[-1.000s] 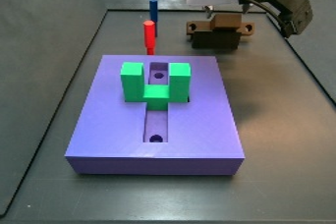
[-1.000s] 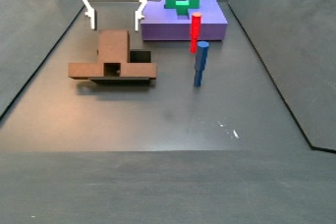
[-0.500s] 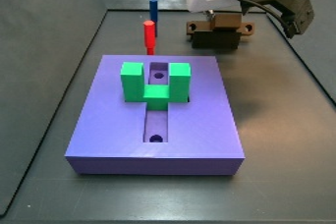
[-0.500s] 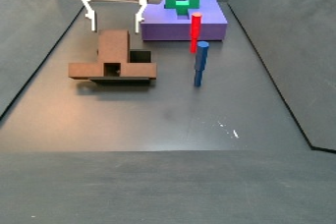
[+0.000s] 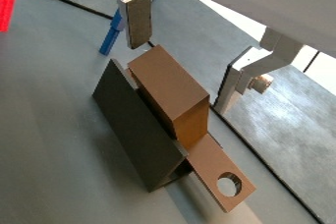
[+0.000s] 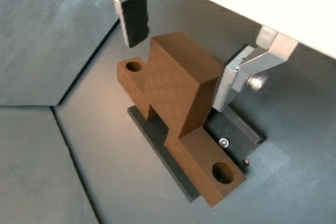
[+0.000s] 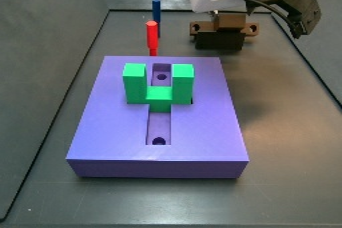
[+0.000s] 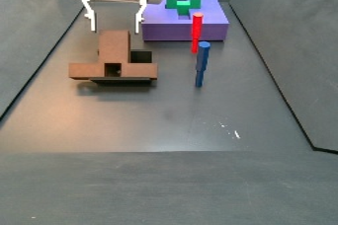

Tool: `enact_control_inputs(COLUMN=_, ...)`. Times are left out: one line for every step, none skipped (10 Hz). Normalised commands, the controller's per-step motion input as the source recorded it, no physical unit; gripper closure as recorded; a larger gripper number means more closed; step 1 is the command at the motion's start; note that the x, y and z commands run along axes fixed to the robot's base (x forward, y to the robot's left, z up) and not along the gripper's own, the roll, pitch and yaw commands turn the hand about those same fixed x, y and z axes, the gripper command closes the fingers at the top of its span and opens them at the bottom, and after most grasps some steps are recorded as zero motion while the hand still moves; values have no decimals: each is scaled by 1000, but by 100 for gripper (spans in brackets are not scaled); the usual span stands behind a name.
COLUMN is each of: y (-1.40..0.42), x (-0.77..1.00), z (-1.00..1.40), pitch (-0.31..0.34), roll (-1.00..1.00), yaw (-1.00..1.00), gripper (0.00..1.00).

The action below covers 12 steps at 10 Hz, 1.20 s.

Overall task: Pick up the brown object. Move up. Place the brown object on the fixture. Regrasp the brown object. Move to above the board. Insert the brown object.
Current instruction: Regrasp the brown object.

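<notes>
The gripper [image 8: 114,12] hung just above the brown object [image 8: 115,55], with its jaws spread and nothing between them. In both wrist views the two fingers [image 5: 136,20] [image 6: 134,17] stood clear of the piece on either side, one near each end of its middle block, not touching it.

The brown object [image 5: 171,88] lay across the fixture [image 5: 132,120], its thick middle block seated over the dark bracket and its flat ends projecting past it. A round hole [image 6: 222,174] showed at one projecting end and a second hole at the opposite end. Whether the object sat fully down on the fixture could not be judged with certainty from these angles.

In a side view the board [image 7: 160,122] lay on the worktop [image 7: 281,172], well apart from the fixture [image 7: 219,40], and carried a green U-shaped block [image 7: 158,83] over its central slot. A red peg [image 7: 152,36] and a blue peg [image 7: 155,10] stood upright between the board and the far wall.
</notes>
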Motion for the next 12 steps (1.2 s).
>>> enact_control_inputs(y=-26, x=346, z=0, pitch=626, roll=23, yaw=0, gripper=0)
enact_control_inputs(y=0, x=337, z=0, pitch=580, roll=0, yaw=0, gripper=0)
enact_control_inputs(y=-11, x=329, z=-57, pitch=520, roll=0, yaw=0, gripper=0)
enact_control_inputs(y=-29, x=266, z=-86, pitch=409, roll=0, yaw=0, gripper=0)
enact_control_inputs(y=-31, x=303, z=-94, pitch=374, roll=0, yaw=17, gripper=0)
enact_control_inputs(y=-14, x=251, z=-111, pitch=220, roll=0, yaw=0, gripper=0)
enact_control_inputs(y=0, x=3, z=-143, pitch=0, roll=-43, yaw=0, gripper=0)
enact_control_inputs(y=0, x=0, z=-77, pitch=0, roll=0, yaw=0, gripper=0)
enact_control_inputs(y=-17, x=9, z=-74, pitch=40, roll=60, yaw=20, gripper=0)
enact_control_inputs(y=-40, x=49, z=-126, pitch=51, roll=240, yaw=0, gripper=0)
enact_control_inputs(y=0, x=63, z=-94, pitch=89, roll=334, yaw=0, gripper=0)
enact_control_inputs(y=0, x=11, z=-131, pitch=60, roll=394, yaw=0, gripper=0)
